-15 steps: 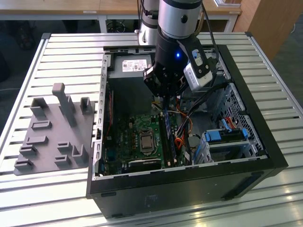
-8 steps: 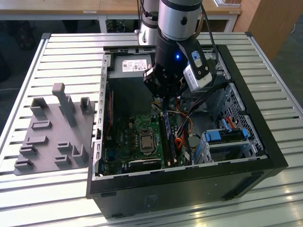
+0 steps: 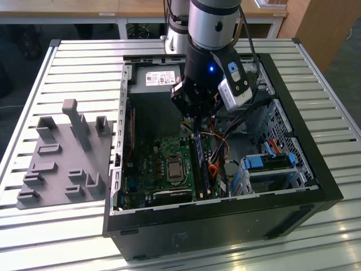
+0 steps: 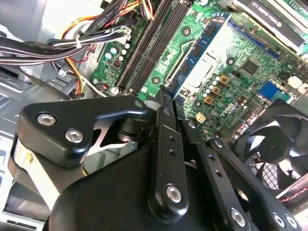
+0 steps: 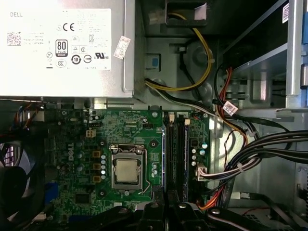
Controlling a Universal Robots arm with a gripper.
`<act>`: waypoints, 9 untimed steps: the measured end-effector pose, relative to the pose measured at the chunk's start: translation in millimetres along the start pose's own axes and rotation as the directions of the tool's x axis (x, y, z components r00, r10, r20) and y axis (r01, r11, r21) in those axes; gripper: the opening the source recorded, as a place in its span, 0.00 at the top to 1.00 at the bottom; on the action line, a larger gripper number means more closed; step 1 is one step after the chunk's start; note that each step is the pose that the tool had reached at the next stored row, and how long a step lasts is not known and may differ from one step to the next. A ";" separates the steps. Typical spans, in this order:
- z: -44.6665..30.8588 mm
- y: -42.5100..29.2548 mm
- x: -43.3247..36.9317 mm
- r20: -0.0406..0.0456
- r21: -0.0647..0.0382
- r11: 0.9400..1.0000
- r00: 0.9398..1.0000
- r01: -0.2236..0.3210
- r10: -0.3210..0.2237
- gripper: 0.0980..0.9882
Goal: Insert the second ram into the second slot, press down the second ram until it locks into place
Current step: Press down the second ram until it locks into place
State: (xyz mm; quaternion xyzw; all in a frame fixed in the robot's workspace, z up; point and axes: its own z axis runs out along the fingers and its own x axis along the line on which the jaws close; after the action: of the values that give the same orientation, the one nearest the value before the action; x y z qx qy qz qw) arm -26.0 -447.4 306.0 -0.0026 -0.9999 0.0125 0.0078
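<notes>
Computer case (image 3: pixel 214 231): lies open on the slatted worktop (image 3: pixel 67 56), nearer the edge at the exterior view's right, so the motherboard (image 5: pixel 72 139) faces up toward the arm.
Second ram (image 4: pixel 195 52): is held in the gripper above the board. It is a thin blue board with a row of black chips along its side.
Gripper (image 3: pixel 196 123): hangs straight down into the case over the slot row, holding the stick by one end.
Fingers (image 4: pixel 162 130): drawn narrow with the tips together, and the second ram is clamped between them. The tips are at one end of the second ram.
Seating: the stick is still above its slot, not seated.
Grey holder tray (image 3: pixel 62 164): sits near the worktop's edge at the exterior view's left, right beside the case.
</notes>
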 end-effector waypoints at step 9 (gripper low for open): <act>3.0 0.1 -0.1 0.000 0.000 1.000 1.000 0.000 0.000 0.96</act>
State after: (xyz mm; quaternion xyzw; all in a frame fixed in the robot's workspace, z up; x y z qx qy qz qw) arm -26.0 -447.3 303.0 -0.0026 -0.9999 0.0125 0.0078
